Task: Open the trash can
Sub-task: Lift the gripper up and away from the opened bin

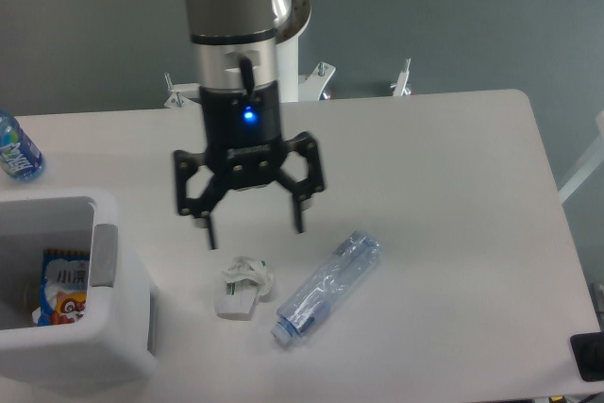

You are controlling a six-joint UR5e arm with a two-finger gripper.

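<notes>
The trash can (121, 332) is a big boxy white bin at the table's front left, partly cut off by the frame edge. Its top shows open: I see inside, where a colourful snack packet (62, 292) lies. A grey tab (104, 254) sits on its right rim. No lid shows. My gripper (255, 233) is open and empty, fingers pointing down, hanging to the right of the can and apart from it, high above a crumpled white wrapper (243, 287).
A clear plastic bottle (327, 287) lies on the table right of the wrapper. A blue-labelled bottle (14, 150) stands at the far left edge. A black object (587, 356) sits at the front right corner.
</notes>
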